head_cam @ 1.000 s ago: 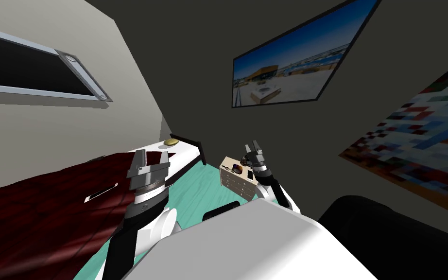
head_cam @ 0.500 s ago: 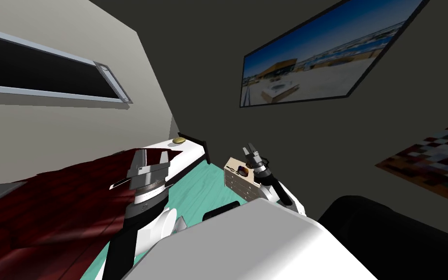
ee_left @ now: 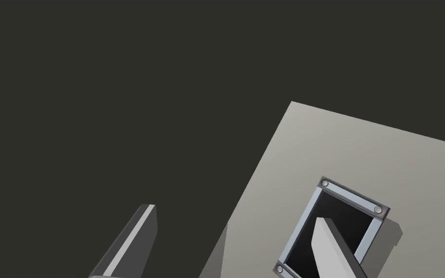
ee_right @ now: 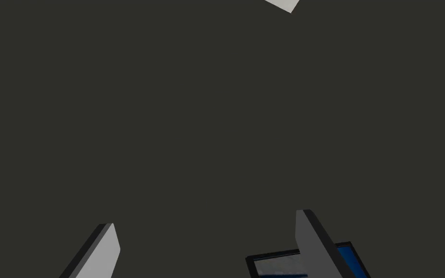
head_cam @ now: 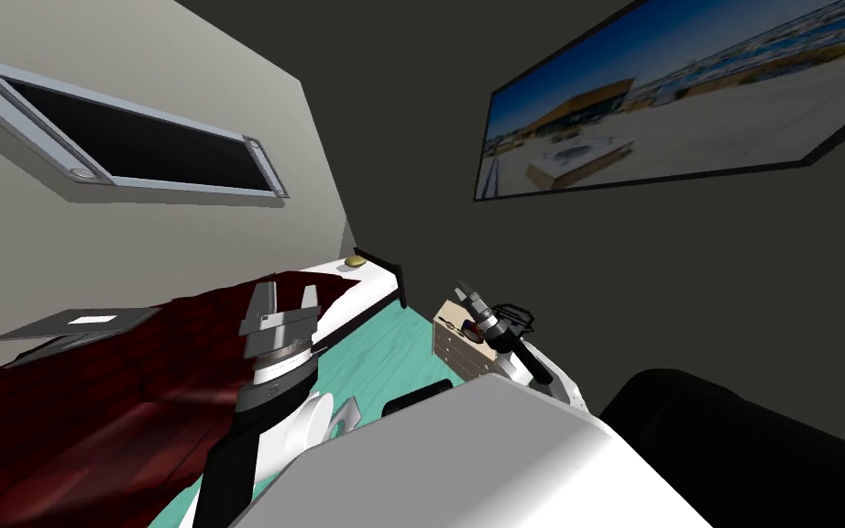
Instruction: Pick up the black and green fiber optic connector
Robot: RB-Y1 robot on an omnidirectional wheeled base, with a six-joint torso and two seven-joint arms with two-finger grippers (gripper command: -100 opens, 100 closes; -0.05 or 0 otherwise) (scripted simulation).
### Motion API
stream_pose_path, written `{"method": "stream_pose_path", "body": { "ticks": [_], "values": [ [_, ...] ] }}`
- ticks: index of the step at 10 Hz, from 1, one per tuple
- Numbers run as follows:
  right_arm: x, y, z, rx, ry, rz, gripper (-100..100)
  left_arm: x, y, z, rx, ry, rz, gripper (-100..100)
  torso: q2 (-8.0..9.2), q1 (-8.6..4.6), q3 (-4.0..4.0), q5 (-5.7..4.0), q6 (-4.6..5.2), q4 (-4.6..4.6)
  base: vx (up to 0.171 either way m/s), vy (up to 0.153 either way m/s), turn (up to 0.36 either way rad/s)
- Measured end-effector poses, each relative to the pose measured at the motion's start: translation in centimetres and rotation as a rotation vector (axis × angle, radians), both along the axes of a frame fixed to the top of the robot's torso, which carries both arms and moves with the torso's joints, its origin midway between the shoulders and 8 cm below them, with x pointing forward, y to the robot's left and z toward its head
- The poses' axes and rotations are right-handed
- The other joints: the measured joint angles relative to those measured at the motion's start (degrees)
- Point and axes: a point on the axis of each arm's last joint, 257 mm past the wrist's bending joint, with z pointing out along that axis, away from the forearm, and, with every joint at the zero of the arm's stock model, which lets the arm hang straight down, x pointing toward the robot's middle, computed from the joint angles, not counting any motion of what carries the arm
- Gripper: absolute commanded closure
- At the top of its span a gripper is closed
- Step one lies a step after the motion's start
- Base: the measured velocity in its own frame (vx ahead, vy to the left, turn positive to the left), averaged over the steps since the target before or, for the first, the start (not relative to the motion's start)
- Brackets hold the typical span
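Hovering right gripper, thin grey fingers spread, over small beige drawer chest. On chest top just beside gripper, tiny dark looped item, likely connector; long axis unreadable. Well apart from chest, left gripper, also spread; right arm nearer.

Head view is dim, with flat render light. The pale wall is the brightest area; the dark wall is barely lit. The window frame drops a soft shadow below it. Faint sheen on the red bedcover. Heavy wide-lens stretch at the corners, whole view rolled. On the left gripper one finger is lit, the other shaded.
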Motion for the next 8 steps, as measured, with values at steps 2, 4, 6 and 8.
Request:
{"method": "stream_pose_path", "body": {
  "ticks": [2,4,6,8],
  "values": [
    [0.2,0.1,-2.6,-0.055,0.065,0.012,-100,0.0,0.0,0.0,0.000,0.000,0.000,0,0.03,-0.06,0.01,-0.02,0.01,0.00,0.082,0.030,0.301],
    [0.5,-0.3,-5.6,-0.115,0.141,0.019,-100,0.0,0.0,0.0,0.000,0.000,0.000,0,0.08,-0.07,0.04,-0.01,0.06,0.01,0.068,0.006,0.215],
    [0.2,-0.8,-9.3,-0.194,0.237,0.028,-100,0.0,0.0,0.0,0.000,0.000,0.000,0,-0.07,-0.13,-0.04,-0.03,0.01,-0.02,0.097,-0.005,0.268],
    [-0.2,-1.6,-12.8,-0.255,0.311,0.030,-100,0.0,0.0,0.0,0.000,0.000,0.000,0,0.05,-0.10,0.02,-0.03,0.03,0.01,0.076,-0.005,0.295]
  ]
}}
